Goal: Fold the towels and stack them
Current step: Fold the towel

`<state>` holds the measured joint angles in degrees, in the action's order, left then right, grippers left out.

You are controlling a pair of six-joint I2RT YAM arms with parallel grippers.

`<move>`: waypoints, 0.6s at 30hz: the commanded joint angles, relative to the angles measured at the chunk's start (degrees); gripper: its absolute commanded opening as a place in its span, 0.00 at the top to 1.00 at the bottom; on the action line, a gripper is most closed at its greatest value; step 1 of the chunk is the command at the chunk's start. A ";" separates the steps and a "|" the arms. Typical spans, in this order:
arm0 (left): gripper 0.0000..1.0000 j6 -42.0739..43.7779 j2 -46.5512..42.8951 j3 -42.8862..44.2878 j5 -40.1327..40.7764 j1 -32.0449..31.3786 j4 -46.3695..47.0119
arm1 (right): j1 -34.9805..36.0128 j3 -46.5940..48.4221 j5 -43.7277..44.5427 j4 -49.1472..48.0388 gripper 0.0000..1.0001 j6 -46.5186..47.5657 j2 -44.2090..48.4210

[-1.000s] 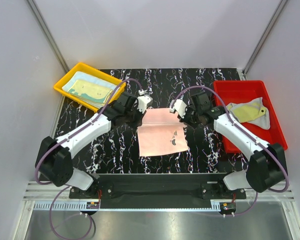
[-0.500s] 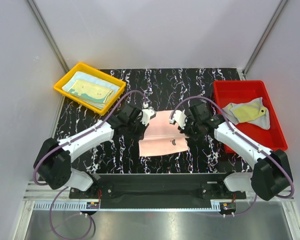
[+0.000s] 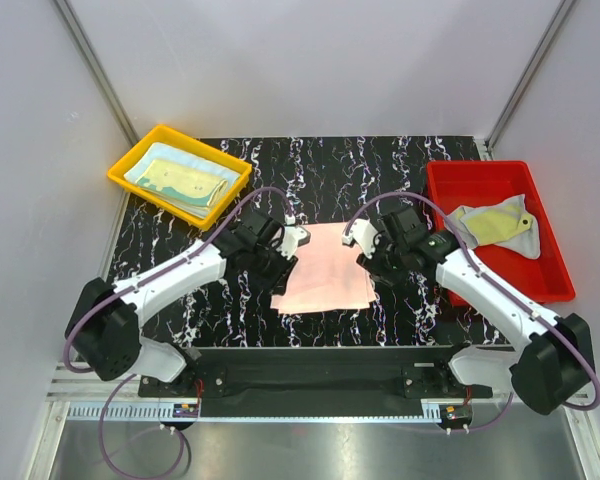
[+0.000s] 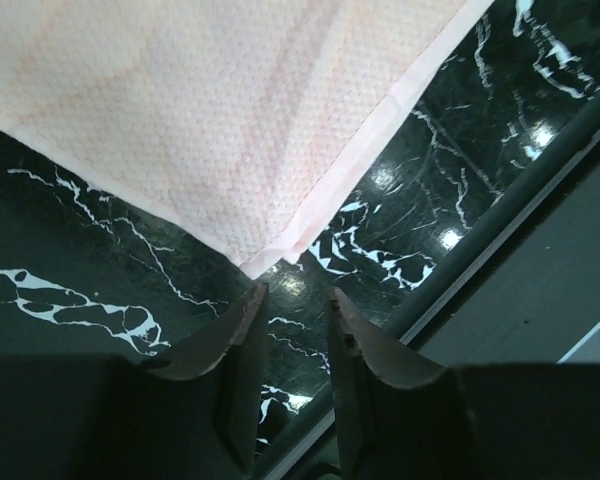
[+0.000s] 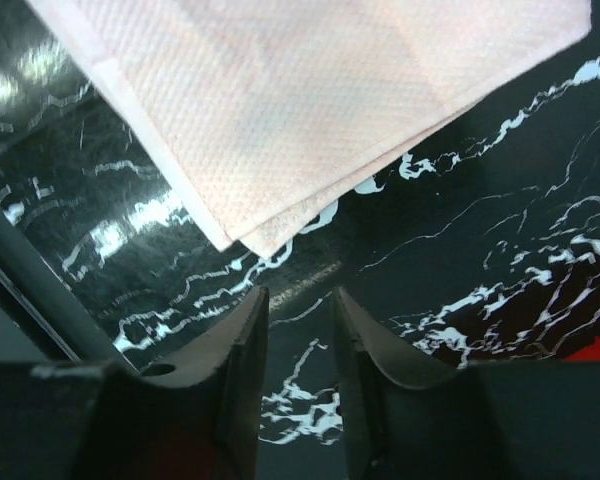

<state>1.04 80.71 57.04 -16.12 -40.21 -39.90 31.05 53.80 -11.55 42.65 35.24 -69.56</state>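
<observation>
Item: pale pink, waffle-textured cloth towel (image 3: 325,270), folded double, lying flat at the centre of the black marbled tabletop (image 3: 320,170). Judged light and limp; pinch both layers at the near corners. My left jaws and right jaws: slightly parted, empty.

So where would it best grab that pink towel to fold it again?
Probably a near corner. The pink towel lies flat, folded in two, so only its edges offer anything to pinch. Come in low from the front, along the table, catching both layers. The left gripper sits open just off that corner.
</observation>
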 commanded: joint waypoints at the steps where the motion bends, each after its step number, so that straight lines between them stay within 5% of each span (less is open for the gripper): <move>1: 0.66 -0.86 -2.13 2.99 -1.65 0.21 1.66 | 0.33 4.19 4.07 -5.46 0.61 -11.48 -3.81; 4: 0.63 -7.09 -0.29 3.87 9.68 2.58 3.16 | 0.42 12.16 8.38 -4.96 0.61 -27.21 -12.42; 9: 0.62 -13.60 1.64 4.05 2.33 15.41 13.49 | 0.24 16.69 11.10 -8.62 0.65 -42.24 -20.70; 18: 0.62 -11.76 21.92 22.84 3.90 19.37 9.93 | -12.22 25.82 2.08 -14.70 0.62 -50.45 -33.87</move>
<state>-10.83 98.45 75.59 -12.36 -20.93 -31.11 22.61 75.90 -4.54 31.05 -10.07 -99.68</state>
